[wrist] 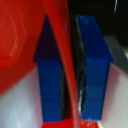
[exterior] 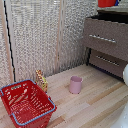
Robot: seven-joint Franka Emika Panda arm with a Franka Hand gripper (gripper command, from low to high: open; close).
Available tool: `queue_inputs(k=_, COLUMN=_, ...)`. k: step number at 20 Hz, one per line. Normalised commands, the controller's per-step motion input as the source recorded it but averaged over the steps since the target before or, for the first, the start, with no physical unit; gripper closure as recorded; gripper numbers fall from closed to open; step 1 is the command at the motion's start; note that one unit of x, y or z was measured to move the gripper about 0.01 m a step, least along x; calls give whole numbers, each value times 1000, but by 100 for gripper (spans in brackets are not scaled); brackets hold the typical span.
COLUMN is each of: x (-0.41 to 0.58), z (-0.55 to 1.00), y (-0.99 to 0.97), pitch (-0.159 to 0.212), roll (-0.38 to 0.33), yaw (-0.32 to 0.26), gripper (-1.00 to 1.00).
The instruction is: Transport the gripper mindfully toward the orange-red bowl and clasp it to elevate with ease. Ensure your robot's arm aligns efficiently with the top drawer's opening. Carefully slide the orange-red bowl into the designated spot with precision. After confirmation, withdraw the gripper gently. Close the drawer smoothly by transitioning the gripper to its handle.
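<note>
The wrist view shows the claw (wrist: 73,75) pinching the bowl (wrist: 20,45): its two blue fingers (wrist: 50,70) stand either side of the thin orange-red rim, one inside and one outside the wall, so the bowl hangs from that one edge.

In the exterior view the bowl (exterior: 106,3) shows only as a red sliver at the top right of the frame, above the cabinet; the claw itself shows only as a blue sliver beside it. Directly beneath it the drawer (exterior: 106,38) stands pulled out, a dark gap showing behind its front, with the handle (exterior: 102,38) running left to right across the face.

So the opening lies straight below the held bowl, and I judge the next move to be a descent into that gap; a rim-only grip could let the bowl tilt.

On the tabletop (exterior: 95,102) sit a pink cup (exterior: 75,84) near the middle of the frame and a red basket (exterior: 26,102) at lower left.
</note>
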Motion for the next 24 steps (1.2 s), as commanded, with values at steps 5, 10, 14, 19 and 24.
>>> queue_inputs(k=5, x=0, z=-75, y=-135, pitch=47, roll=0, yaw=6, gripper=100)
queue_inputs(k=10, x=3, z=-25, y=14, pitch=14, roll=-3, yaw=0, gripper=-100)
queue_inputs(k=14, x=102, z=43, y=99, pitch=7, roll=-53, yaw=28, gripper=-100)
queue_inputs(k=19, x=6, z=170, y=186, pitch=0, roll=-130, yaw=77, gripper=-100)
queue_inputs(k=24, x=0, z=244, y=119, pitch=0, roll=-225, yaw=154, gripper=-100)
